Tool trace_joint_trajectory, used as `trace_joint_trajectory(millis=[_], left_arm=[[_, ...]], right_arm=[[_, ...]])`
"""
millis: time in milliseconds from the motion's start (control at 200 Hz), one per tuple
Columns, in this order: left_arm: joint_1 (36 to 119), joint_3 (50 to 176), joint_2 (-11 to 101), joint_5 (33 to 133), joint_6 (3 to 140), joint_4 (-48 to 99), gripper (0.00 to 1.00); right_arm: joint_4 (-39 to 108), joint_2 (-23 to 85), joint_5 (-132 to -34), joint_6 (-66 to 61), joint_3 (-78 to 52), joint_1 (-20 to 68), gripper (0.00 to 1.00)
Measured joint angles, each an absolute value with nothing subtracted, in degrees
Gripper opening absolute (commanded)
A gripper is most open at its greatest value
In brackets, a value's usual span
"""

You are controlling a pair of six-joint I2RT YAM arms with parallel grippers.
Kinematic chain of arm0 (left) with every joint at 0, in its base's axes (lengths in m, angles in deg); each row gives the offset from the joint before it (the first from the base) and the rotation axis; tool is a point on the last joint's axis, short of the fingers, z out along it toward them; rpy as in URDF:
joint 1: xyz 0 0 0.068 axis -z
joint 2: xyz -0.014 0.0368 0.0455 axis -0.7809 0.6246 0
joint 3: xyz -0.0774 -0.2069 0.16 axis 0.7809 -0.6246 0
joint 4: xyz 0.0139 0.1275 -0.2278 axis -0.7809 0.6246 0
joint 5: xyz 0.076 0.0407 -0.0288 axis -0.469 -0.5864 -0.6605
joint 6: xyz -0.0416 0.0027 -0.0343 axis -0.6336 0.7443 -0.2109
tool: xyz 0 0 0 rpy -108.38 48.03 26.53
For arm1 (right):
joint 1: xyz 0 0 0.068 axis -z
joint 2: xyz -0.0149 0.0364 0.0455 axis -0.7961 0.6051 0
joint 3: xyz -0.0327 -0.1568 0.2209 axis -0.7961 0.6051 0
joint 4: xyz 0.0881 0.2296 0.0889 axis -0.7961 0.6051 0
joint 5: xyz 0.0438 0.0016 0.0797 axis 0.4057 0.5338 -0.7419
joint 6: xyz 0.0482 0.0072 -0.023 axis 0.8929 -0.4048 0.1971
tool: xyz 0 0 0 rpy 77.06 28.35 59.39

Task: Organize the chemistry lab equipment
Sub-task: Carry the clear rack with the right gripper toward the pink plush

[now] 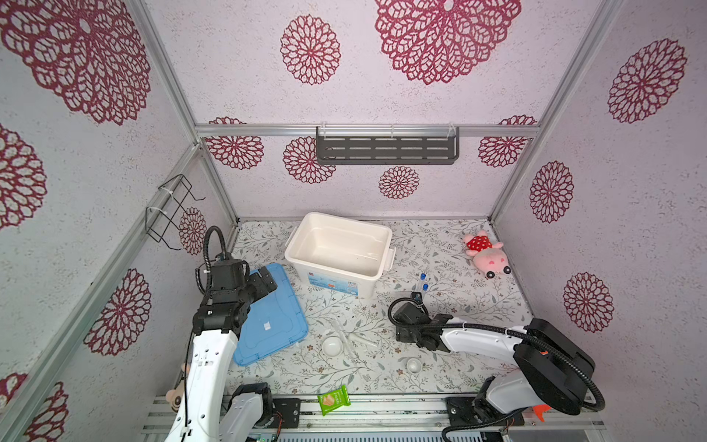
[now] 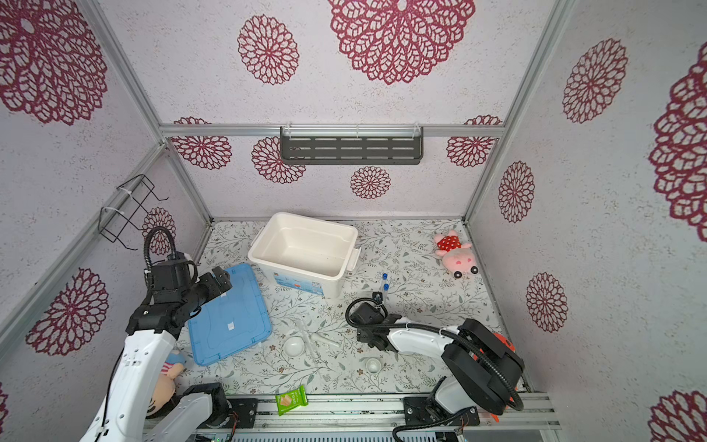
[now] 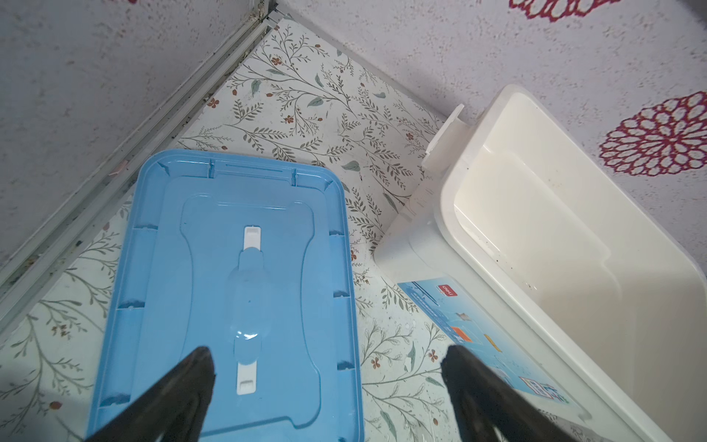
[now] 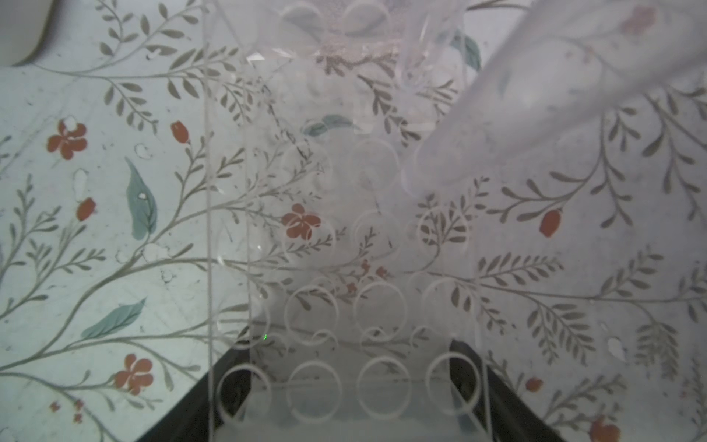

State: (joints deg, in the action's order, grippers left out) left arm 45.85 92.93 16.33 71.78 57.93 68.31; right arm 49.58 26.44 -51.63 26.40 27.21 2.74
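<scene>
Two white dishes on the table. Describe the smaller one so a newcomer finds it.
From the white bin at the back, come forward, right of centre. The smaller dish sits alone on the floral mat near the right arm; the larger dish lies left of it, beside clear glass tubes.

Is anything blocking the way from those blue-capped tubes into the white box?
Nothing visible does. The blue-capped tubes sit close beside the white box, its top is open, and the blue lid lies flat on its other side.

A robot test booth: aluminium framing (image 1: 267, 131) holds flower-papered wall panels (image 1: 363, 95), with the left arm (image 1: 210, 359) and right arm (image 1: 478, 338) bolted to a rail (image 1: 382, 411) at the desk's (image 1: 459, 245) near edge.
</scene>
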Motion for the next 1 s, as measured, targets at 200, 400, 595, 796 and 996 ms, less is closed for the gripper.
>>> trace_joint_trajectory(millis=[200,400,595,796,996], left_arm=[[45.78,92.93,16.33,71.93,57.93,68.31,0.97],[45.68,92.93,16.51,71.97,57.91,68.31,0.97],[45.57,92.93,16.77,71.99,57.93,68.29,0.97],[45.54,92.95,16.77,72.02,57.93,68.29,0.97],[45.39,93.30,17.73,72.13,57.95,68.31,0.97]], right_arm=[[49.60,26.44,-51.23,26.40,27.21,2.77,0.76],[49.69,26.38,-50.56,25.92,27.36,5.06,0.76],[50.04,25.81,-49.70,23.05,27.69,9.17,0.76],[50.01,25.24,-48.76,19.77,27.80,13.78,0.76],[50.04,24.08,-47.48,18.40,28.87,19.57,0.76]])
